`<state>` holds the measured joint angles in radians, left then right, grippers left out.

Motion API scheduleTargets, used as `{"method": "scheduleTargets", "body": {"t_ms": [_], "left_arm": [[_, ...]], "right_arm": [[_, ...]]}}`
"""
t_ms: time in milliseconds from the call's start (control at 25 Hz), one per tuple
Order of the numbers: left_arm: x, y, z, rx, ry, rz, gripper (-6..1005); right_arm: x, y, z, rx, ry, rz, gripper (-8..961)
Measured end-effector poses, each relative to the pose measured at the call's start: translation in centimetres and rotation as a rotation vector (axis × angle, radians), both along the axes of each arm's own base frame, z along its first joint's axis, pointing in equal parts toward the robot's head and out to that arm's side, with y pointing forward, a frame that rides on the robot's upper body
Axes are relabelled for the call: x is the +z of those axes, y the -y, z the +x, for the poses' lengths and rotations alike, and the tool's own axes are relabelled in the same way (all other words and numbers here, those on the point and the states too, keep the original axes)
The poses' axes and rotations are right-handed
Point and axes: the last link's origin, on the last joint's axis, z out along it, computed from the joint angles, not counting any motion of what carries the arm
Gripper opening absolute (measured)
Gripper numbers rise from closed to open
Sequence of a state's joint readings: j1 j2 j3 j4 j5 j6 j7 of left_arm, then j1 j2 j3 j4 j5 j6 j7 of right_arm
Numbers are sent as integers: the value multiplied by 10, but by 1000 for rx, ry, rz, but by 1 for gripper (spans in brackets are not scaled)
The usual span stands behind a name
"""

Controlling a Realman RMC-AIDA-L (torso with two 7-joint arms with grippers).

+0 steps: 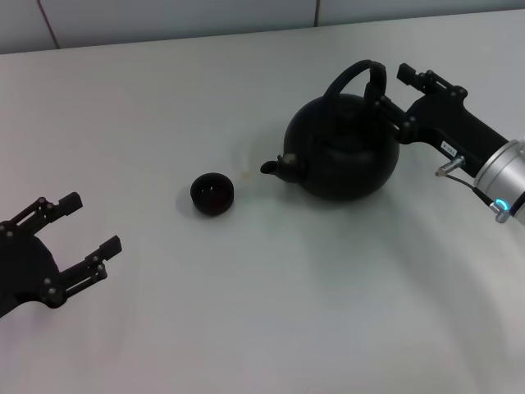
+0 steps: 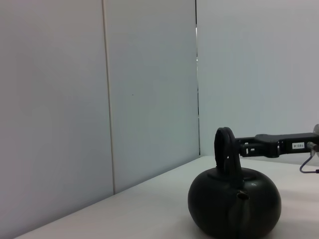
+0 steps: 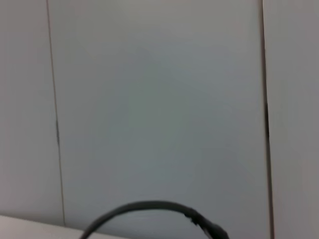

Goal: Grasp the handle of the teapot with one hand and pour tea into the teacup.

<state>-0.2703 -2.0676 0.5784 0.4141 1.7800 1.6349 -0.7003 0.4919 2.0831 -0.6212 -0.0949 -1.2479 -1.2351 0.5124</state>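
**Right pincer at the teapot handle**

The teapot [image 1: 340,152] stands upright on the white worktop [image 1: 262,320], its spout [image 1: 271,167] pointing toward the teacup [image 1: 212,194], which sits apart from it on my left. My right pincer [image 1: 394,94] reaches in from the right at the base of the arched handle [image 1: 357,75]; one finger [image 1: 418,78] shows behind the hoop and another in front, and they are opening. My left pincer [image 1: 82,234] hovers near the worktop's left edge, well apart from the cup, fingers spread and released. From the left wrist, the handle [image 2: 224,149] appears edge-on above the teapot body [image 2: 234,201].
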Motion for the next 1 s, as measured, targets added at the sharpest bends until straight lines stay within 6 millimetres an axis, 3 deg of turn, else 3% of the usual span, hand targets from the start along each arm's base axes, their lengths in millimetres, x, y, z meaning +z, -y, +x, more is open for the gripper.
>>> {"method": "scheduleTargets", "body": {"t_ms": [240,440,680,1000], "left_arm": [[1,0,0,0,2,7,785],[-1,-1,0,8,4,6,785],[-2,-2,-1,19,6,-1,785],[-2,-4,0,25,6,-37,785]], "right_arm": [[6,22,7,25,-34,23,600],[14,54,21,42,-41,68,603],[24,78,28,54,-89,101,602],[42,99,24,221,-30,-268,602]]}}
